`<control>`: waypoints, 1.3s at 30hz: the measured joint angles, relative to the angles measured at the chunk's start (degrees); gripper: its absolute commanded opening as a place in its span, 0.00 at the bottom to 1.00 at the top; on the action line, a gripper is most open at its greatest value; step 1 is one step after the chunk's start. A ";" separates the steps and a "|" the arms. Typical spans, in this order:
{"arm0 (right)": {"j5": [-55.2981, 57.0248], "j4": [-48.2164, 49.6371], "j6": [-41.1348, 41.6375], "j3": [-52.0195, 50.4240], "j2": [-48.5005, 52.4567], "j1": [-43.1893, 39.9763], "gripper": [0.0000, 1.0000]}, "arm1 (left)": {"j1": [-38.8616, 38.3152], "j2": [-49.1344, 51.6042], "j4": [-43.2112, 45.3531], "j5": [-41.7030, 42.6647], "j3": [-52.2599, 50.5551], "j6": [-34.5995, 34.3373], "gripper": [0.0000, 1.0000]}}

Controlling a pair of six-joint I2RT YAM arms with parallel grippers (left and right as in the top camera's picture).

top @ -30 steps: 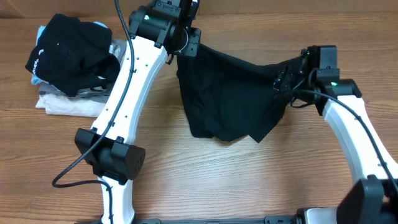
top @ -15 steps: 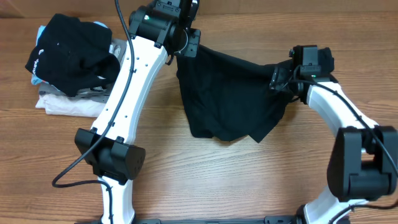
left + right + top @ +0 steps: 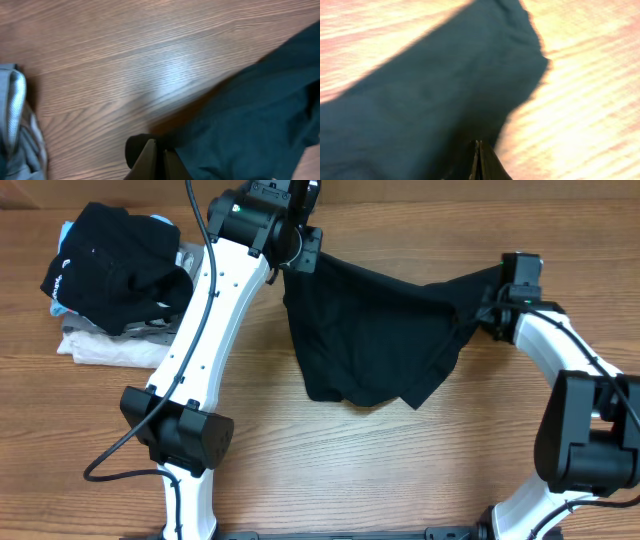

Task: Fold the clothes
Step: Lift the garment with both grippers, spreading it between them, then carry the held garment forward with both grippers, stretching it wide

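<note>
Black T-shirt (image 3: pixel 370 345) hangs from my left gripper over the counter (image 3: pixel 400 470). My left gripper (image 3: pixel 159 152) pinches fully closed on an upper edge, and my right gripper is shut with nothing in it.

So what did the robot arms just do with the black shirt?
The right gripper moved down and to the right at the black T-shirt's right end and closed. The left gripper stayed clamped on the left corner, and the pile of clothes at the left did not move.
</note>
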 measured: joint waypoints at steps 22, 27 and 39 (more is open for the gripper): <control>-24.13 -17.25 -9.94 8.44 0.68 5.84 0.70 | 0.37 0.02 0.26 -2.78 3.76 0.09 0.04; -15.61 -12.02 -7.02 8.04 4.26 10.36 0.70 | 0.37 0.00 0.20 -2.29 3.76 0.11 0.04; 1.07 -6.73 1.84 7.72 6.32 5.31 0.14 | 0.35 0.02 -0.46 -1.53 3.76 0.48 0.04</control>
